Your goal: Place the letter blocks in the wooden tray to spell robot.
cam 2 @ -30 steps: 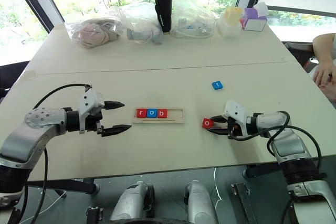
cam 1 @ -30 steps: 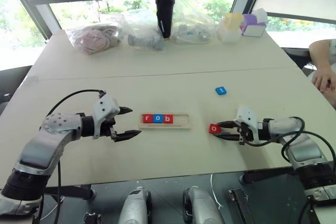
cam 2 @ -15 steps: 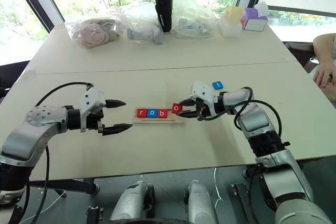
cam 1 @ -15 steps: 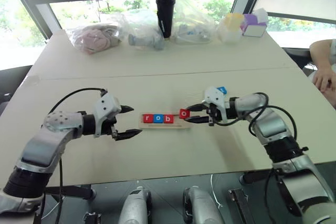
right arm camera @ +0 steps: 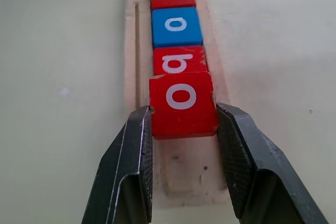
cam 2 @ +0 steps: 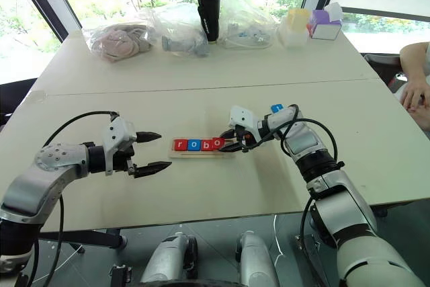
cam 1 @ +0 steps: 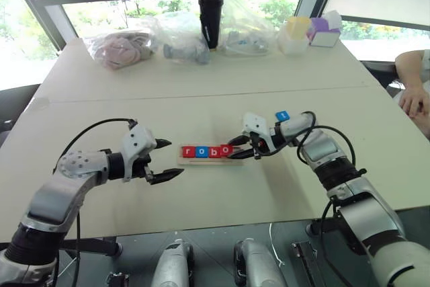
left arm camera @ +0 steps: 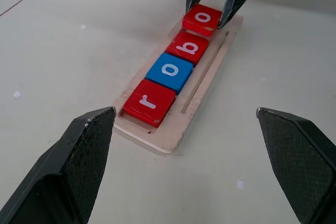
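Left gripper (cam 1: 162, 160) jaws wide, right gripper (cam 1: 236, 147) jaws clamped

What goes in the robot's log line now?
right hand: holding red o tile at tray | left hand: open

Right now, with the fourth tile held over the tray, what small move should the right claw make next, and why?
Probably lower it slightly and open. The right claw grips the red "o" tile right behind the "b" tile, in line with the row on the wooden tray. It seems to be just above the fourth place, so letting go should finish this step. The blue "t" tile lies on the table for later.
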